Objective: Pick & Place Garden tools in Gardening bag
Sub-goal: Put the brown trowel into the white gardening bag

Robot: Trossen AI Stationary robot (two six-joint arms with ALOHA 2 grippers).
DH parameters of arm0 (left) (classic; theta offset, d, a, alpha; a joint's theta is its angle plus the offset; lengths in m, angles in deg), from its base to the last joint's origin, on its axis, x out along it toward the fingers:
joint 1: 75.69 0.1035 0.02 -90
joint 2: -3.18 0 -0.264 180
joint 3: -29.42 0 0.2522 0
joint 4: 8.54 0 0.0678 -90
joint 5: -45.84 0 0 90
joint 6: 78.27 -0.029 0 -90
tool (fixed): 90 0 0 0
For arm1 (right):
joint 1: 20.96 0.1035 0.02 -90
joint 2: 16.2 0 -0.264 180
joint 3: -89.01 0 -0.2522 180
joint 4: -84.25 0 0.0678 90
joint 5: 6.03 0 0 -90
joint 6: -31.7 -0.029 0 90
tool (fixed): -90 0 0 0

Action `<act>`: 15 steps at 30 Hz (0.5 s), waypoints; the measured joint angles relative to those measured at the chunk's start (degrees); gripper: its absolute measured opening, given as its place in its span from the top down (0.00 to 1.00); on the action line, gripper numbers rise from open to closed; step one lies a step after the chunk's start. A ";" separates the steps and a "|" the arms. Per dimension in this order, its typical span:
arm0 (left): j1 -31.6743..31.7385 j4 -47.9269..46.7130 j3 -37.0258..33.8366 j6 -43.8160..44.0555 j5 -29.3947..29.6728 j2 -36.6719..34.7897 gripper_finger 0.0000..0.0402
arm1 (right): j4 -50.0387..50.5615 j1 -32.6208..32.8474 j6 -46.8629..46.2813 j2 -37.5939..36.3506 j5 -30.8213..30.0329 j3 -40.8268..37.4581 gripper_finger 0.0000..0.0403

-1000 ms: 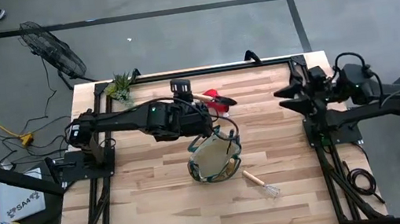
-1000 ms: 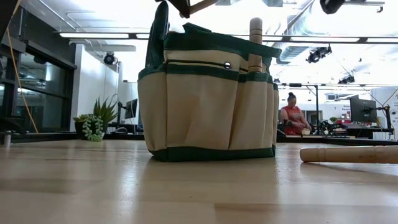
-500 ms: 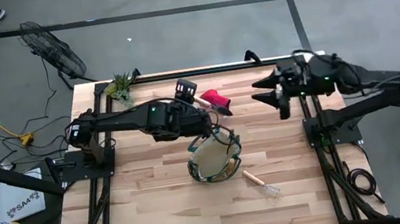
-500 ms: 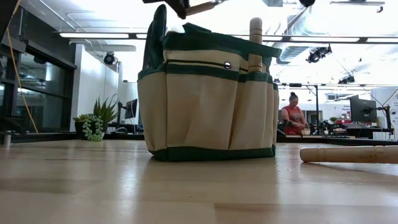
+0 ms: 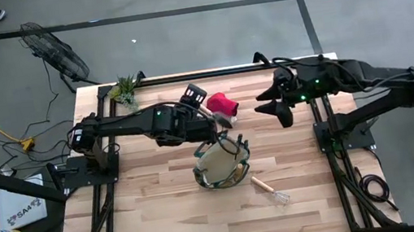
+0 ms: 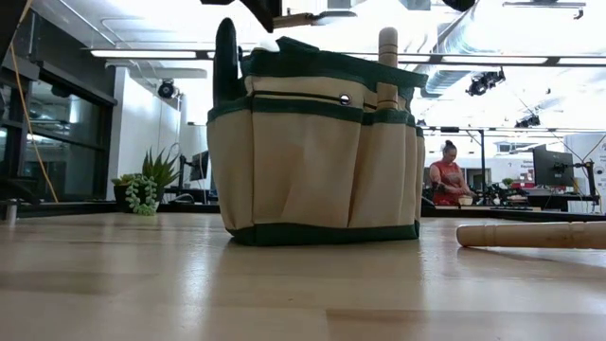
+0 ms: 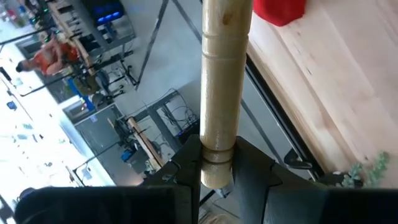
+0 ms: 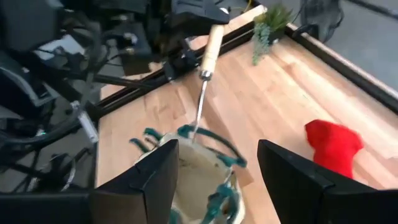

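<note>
my left gripper [image 7: 217, 180] pinches a wooden-handled tool [image 8: 208, 56], its metal end in the air above the gardening bag [image 5: 221, 163]; my right gripper [image 8: 217, 177] hangs open, empty.

Matt canvas bag [image 6: 312, 152], smooth wooden handle [image 7: 225, 74], wood table [image 5: 156, 214].

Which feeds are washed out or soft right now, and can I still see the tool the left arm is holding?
Low view: bright ceiling lights glare behind the gardening bag. Left wrist view: the wooden handle in the left gripper is sharp, the room behind overexposed. Right wrist view: slightly soft, yet the trowel reads clearly above the bag.
</note>
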 joint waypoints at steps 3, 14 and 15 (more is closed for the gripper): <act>0.00 -1.27 -0.01 -0.14 -0.38 0.00 0.86 | 0.20 -0.01 -0.93 -0.18 -0.06 0.17 0.48; 0.00 -2.20 -0.01 -4.19 0.89 -0.02 0.86 | 0.20 -0.02 -0.64 -0.27 0.32 0.17 0.48; 0.00 -2.19 -0.01 -4.19 1.01 -0.02 0.86 | 0.20 -0.02 -0.64 -0.27 0.54 0.17 0.48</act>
